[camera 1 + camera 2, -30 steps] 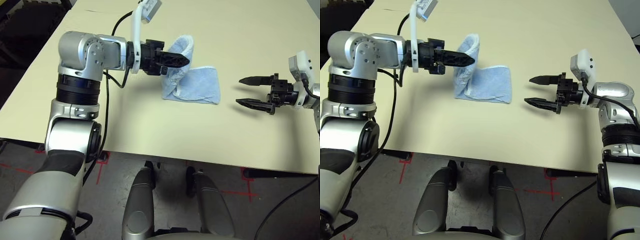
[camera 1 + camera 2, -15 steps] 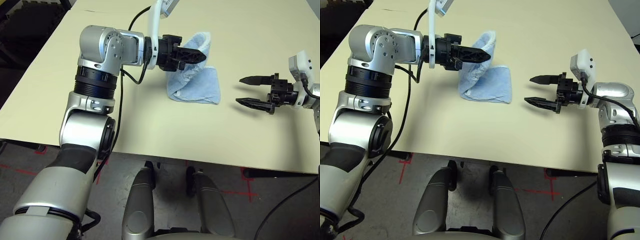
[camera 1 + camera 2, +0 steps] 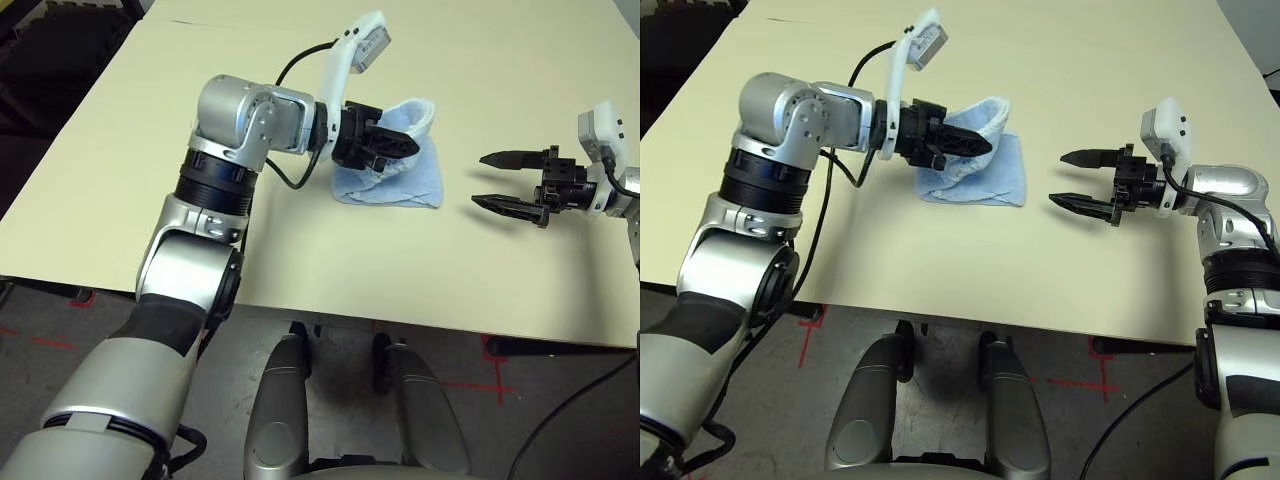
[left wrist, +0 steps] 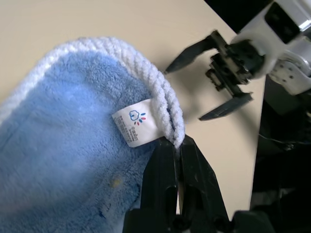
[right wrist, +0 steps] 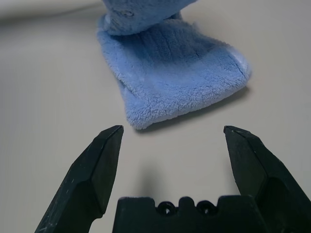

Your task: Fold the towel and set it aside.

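**A:** What has changed over the last second?

**B:** The left gripper (image 3: 398, 146), pinched shut on the white-stitched edge of the towel (image 3: 410, 180), has carried that edge across toward the robot's right and a little lower. A second ago the lifted flap stood tall over the left end of the cloth; now it arches over the part still lying flat, nearly above its right end. The left wrist view shows the edging and the little white tag (image 4: 136, 121) right at the closed fingertips.

**A:** And for the task?

**B:** I judge the fold to be mid-way: the carried edge is almost over the far edge but not yet laid down or released. Setting the towel aside has not begun.

**A:** Where does the towel sit?

**B:** On the table (image 3: 300, 250), about midway between its left and right edges and well back from the near edge.

**A:** The other arm?

**B:** The right gripper (image 3: 507, 181) has not moved. It hovers off to the towel's right, apart from it, jaws spread wide and empty.

**A:** Counts?

**B:** One towel, one tag, two grippers, one table.
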You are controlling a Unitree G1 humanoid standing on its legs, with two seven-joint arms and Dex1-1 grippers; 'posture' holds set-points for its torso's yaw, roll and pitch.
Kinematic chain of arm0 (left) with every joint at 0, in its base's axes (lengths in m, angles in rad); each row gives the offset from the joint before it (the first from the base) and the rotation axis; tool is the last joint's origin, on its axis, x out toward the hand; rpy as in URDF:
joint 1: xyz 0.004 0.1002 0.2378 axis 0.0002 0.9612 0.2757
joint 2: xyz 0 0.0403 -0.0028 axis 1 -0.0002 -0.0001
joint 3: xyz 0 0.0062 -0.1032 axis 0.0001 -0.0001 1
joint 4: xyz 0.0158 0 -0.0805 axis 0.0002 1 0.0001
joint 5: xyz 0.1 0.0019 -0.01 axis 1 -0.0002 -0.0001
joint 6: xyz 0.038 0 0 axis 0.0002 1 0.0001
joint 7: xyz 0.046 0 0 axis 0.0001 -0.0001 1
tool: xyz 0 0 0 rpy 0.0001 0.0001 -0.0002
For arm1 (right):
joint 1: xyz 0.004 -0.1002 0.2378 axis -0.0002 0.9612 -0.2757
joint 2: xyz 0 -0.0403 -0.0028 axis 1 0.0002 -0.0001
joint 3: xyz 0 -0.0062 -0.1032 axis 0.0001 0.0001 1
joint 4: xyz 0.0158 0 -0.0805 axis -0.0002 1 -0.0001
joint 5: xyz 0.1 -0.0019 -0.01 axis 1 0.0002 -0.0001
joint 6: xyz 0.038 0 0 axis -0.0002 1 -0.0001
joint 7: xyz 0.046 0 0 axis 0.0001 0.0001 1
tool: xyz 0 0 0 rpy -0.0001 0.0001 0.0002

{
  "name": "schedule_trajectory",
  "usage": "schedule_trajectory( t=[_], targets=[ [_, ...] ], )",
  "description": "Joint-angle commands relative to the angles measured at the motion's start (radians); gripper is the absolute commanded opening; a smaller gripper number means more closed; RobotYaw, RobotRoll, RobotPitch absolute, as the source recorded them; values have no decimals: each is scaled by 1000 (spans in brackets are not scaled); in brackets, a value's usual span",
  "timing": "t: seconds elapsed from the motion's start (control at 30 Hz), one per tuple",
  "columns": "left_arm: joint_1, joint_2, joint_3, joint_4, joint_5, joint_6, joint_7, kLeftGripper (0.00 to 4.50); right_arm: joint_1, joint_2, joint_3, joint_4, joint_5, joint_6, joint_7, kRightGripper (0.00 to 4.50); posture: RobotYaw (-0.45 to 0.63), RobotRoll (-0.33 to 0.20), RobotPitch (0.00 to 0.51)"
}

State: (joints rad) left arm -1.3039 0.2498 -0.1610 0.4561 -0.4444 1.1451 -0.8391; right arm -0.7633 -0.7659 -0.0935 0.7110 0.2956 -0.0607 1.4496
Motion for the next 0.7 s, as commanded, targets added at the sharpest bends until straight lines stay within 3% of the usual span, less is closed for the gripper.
schedule_trajectory(
  t=[0.03, 0.57, 0.7],
  targets=[
    [-16, -32, -17, 23, 18, -25, 1, 36, 22, -16, -18, -12, 5, -6, -5, 4500, 35, 0, 259],
    [-16, -83, -23, -7, 5, 11, -14, 36, 23, -19, -15, -28, 5, -2, -14, 4500, 26, 0, 252],
    [-1, -95, -41, -6, 18, 4, -10, 1068, 21, -18, -14, -29, 4, -2, -16, 4500, 22, 0, 250]
  ],
)
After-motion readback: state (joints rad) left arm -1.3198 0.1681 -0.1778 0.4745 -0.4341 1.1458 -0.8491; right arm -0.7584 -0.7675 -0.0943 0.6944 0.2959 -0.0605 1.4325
